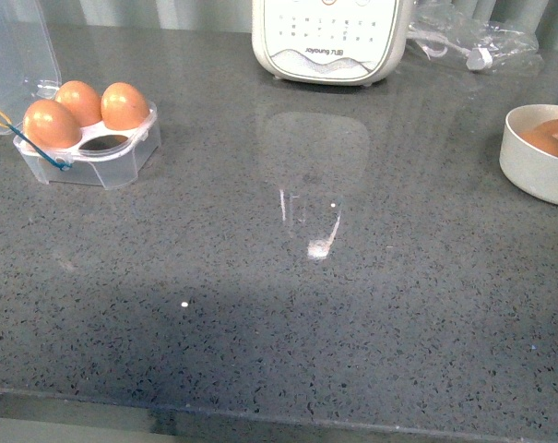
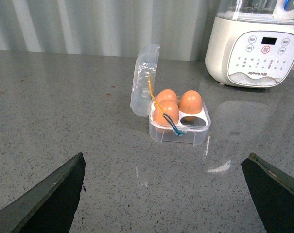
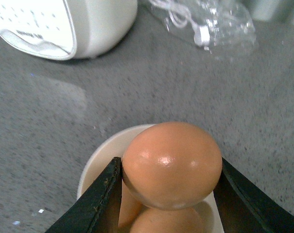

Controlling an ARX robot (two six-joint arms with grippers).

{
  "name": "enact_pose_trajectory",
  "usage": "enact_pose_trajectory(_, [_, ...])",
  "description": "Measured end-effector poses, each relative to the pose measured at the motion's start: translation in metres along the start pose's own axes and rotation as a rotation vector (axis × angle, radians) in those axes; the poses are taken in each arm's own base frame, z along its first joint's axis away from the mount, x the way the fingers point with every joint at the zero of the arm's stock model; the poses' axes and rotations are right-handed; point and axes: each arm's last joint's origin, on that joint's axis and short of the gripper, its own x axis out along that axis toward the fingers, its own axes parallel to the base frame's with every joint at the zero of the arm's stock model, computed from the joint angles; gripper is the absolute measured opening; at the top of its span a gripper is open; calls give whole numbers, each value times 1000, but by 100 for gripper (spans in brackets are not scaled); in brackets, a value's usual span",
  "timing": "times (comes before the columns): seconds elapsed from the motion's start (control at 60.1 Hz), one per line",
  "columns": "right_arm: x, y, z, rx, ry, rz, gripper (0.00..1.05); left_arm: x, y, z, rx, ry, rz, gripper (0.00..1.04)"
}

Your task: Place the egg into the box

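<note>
Glossy speckled stone counter — clear plastic box, smooth shiny egg.

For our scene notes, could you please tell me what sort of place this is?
Most likely a kitchen counter: a speckled grey stone worktop, a white countertop appliance with a button panel, and brown eggs in a clear box and a white bowl.

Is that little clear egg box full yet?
Not full: three eggs sit in the box, one cup is empty. The right claw grips another egg.
</note>
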Motion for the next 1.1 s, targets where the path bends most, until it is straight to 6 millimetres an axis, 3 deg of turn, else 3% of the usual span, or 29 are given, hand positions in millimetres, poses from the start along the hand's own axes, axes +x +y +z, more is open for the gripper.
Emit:
enact_pose_trajectory(0.233, [-25,40,48,-51,-152,94,47,0,0,0,0,0,0,98])
enact_pose_trajectory(0.416, [-22,66,66,-58,-200,175,47,0,0,0,0,0,0,98])
enact_pose_trajectory(0.583, [-4,90,64,-64,-202,275,47,0,0,0,0,0,0,98])
enact_pose_trajectory(0.766, [22,126,45,-81,-147,436,47,0,0,0,0,0,0,98])
enact_pose_trajectory(1.099, [32,184,39,-167,-132,696,47,0,0,0,0,0,0,98])
